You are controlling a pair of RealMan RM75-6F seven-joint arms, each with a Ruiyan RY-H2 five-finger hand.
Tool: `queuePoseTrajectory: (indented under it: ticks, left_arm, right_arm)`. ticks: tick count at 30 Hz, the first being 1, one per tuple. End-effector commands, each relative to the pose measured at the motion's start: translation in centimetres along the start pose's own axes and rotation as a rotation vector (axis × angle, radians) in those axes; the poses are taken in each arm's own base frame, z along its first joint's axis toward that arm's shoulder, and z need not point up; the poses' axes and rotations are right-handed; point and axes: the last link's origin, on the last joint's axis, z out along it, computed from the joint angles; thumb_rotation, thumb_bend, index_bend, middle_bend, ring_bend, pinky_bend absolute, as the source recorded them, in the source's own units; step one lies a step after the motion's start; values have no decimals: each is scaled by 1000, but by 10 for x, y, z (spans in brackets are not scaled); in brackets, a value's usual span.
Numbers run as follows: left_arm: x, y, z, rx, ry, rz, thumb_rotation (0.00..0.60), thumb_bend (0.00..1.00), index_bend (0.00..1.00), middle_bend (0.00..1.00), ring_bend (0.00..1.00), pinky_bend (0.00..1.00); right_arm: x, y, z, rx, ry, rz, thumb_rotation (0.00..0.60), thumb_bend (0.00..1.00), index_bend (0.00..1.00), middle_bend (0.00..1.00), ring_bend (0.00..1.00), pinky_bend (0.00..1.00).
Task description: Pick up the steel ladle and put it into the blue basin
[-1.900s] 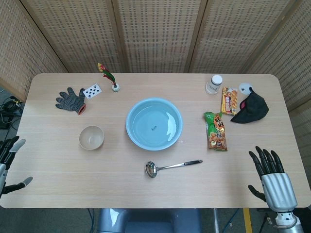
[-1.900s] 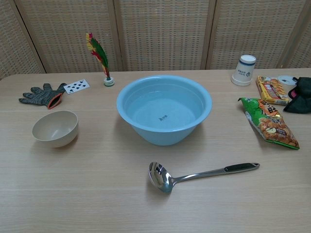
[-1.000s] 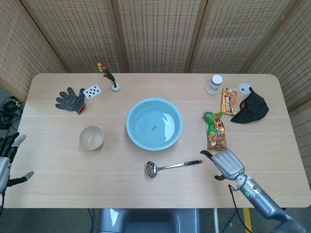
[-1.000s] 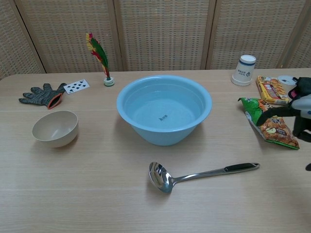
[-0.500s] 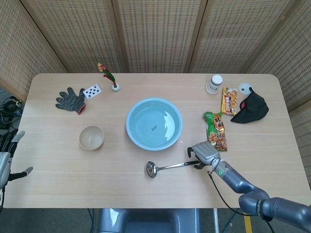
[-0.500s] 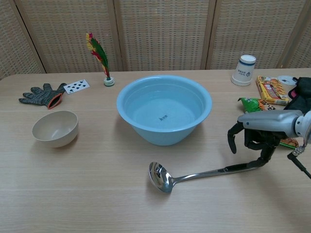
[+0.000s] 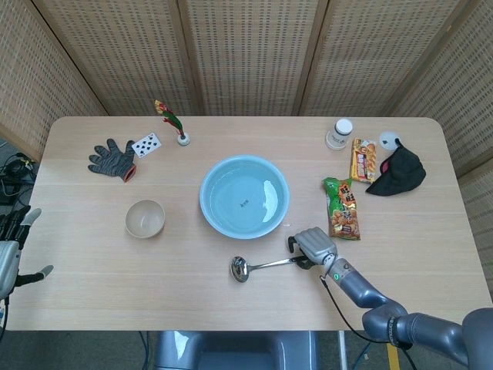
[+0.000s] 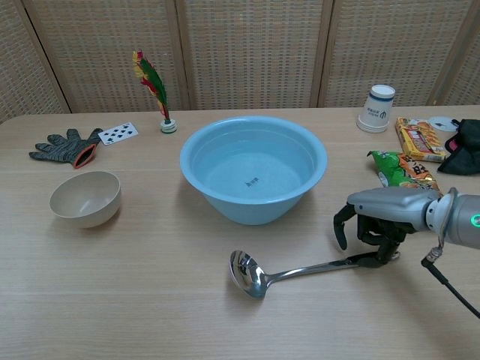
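The steel ladle (image 7: pixel 266 265) (image 8: pixel 300 270) lies flat on the table in front of the blue basin (image 7: pixel 208 183) (image 8: pixel 251 211), with its bowl to the left and its black handle end to the right. My right hand (image 7: pixel 312 244) (image 8: pixel 379 214) arches over that handle end. Its thumb touches the handle, while the fingers hang free to the left of it. The ladle still rests on the wood. At the far left table edge my left hand (image 7: pixel 11 245) has its fingers spread and holds nothing; the chest view does not show it.
A beige bowl (image 7: pixel 145 218) stands left of the basin. A grey glove (image 7: pixel 112 159), a playing card (image 7: pixel 146 144) and a feather shuttlecock (image 7: pixel 171 122) lie at the back left. Snack packs (image 7: pixel 341 206) (image 7: pixel 363 159), a white cup (image 7: pixel 338 133) and a black cloth (image 7: pixel 397 171) occupy the right.
My right hand came in from the table's right front corner to the ladle's handle end, then slid a little left and lower onto it. The ladle stayed put, while the left hand moved a little lower and towards the back.
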Motion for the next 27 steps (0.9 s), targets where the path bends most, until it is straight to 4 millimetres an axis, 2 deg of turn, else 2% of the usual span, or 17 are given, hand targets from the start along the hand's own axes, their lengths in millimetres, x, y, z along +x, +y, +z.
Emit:
queuePoseTrajectory:
  ticks: [1, 23, 27]
  left_arm:
    - [0, 0, 0, 0, -1, 1, 600, 0, 0, 0, 0, 0]
    - [2, -2, -1, 9, 7, -2, 600, 0, 0, 0, 0, 0]
    - [3, -2, -1, 10, 6, -3, 600, 0, 0, 0, 0, 0]
  right_arm:
    - [-1, -2, 1, 4, 0, -2, 600, 489, 501, 977, 992, 1000]
    - [-13, -2, 6, -6, -24, -35, 600, 515, 506, 979, 993, 1000]
    - [-14, 0, 6, -12, -30, -29, 600, 554, 538, 981, 993, 1000]
